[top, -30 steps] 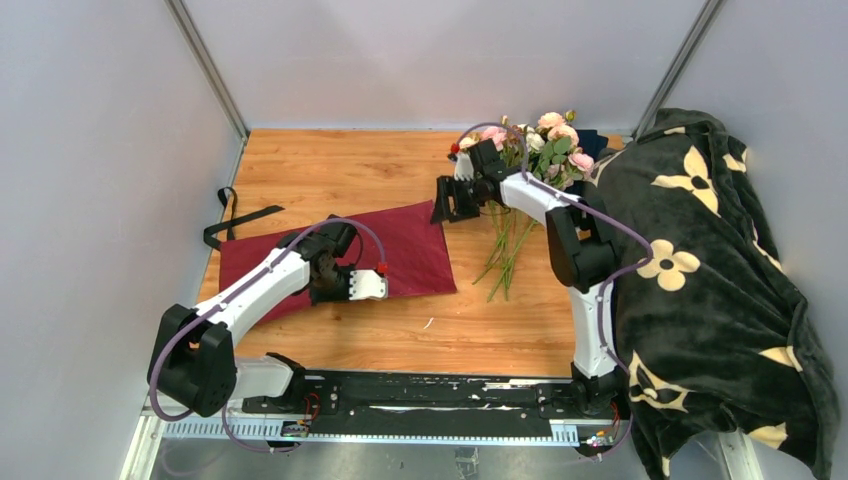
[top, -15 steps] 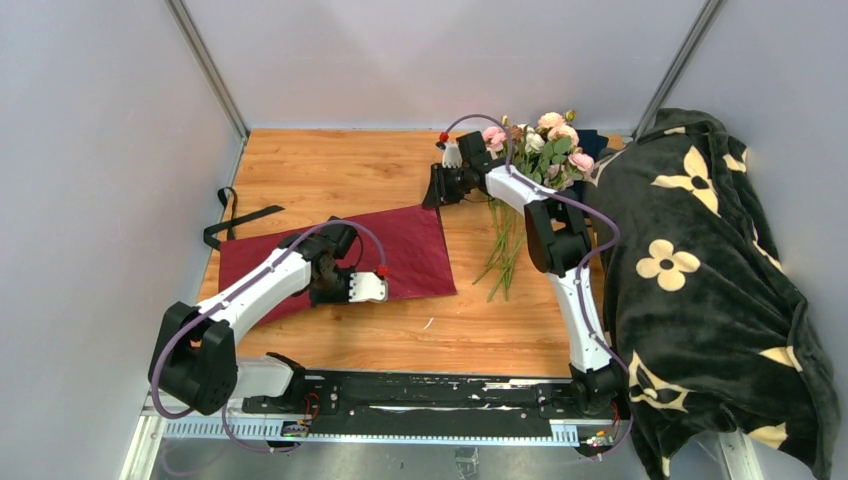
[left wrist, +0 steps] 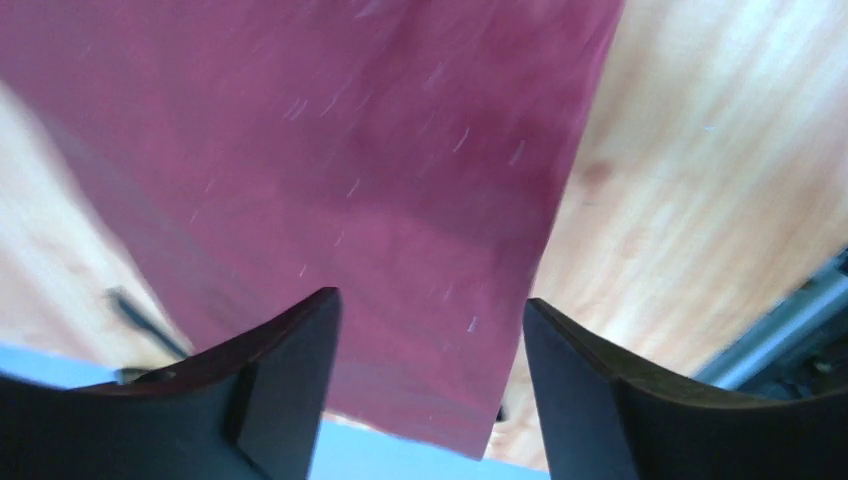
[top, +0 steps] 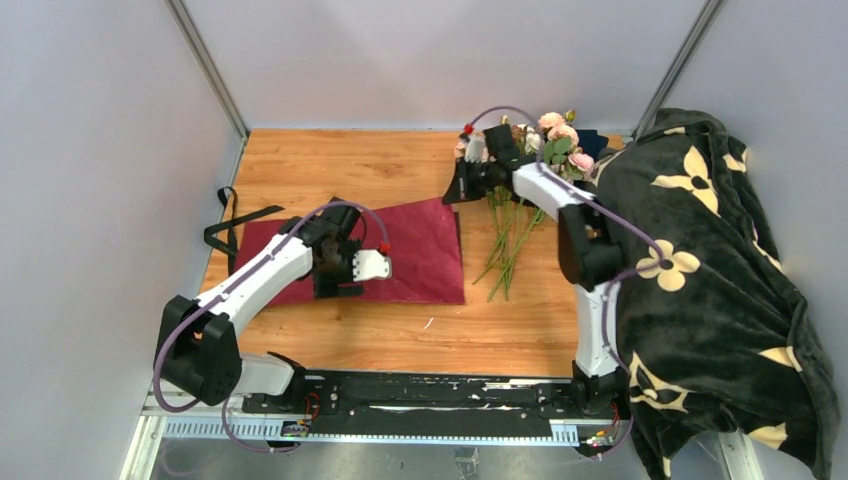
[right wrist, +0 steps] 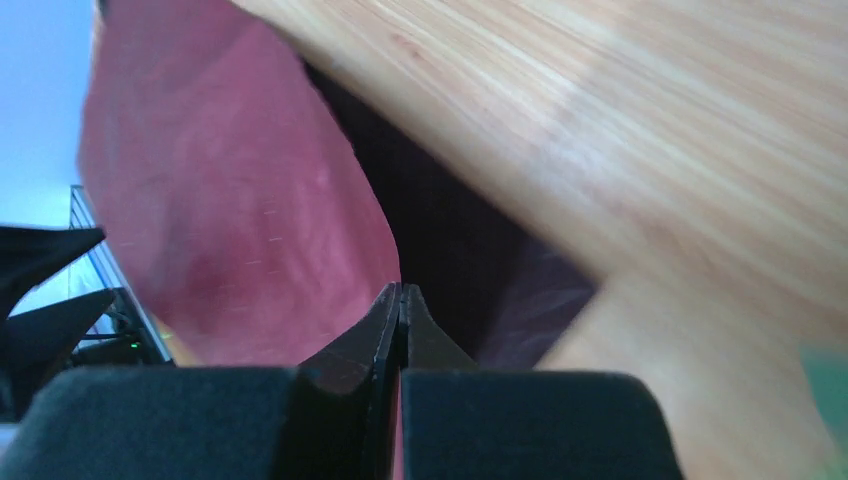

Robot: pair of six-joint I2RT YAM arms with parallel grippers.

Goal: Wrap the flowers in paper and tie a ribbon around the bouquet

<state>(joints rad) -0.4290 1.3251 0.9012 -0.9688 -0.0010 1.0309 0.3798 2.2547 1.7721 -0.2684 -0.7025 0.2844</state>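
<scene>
Top external view gives us the whole scene. Biggest is the dark green blanket [top: 720, 270] with cream flower shapes, heaped along the right side of the wooden surface [top: 350, 160]. Next comes the paper [top: 420, 250], a burgundy sheet lying left of centre.

Our left arm [top: 255, 285] reaches forward from its base and bends inward over the sheet's middle, wrist turned down. Our right arm [top: 590, 250] stands tall with its elbow beside the blanket, forearm stretched far and leftward to the sheet's far right corner.

The flowers [top: 560, 140], pink and cream roses, lie at the far right just beside the blanket. Their stems trail toward us on bare wood, near the sheet's right edge but apart from it. The ribbon [top: 235, 220] lies black and loose at the surface's left edge, by the sheet's far left corner.

Left wrist view shows the left hand [left wrist: 430, 310] spread wide above the paper, with nothing between its fingers. Right wrist view shows the right hand [right wrist: 400, 292] pinched tight on the paper's edge, with a dark layer of paper beneath that corner.
</scene>
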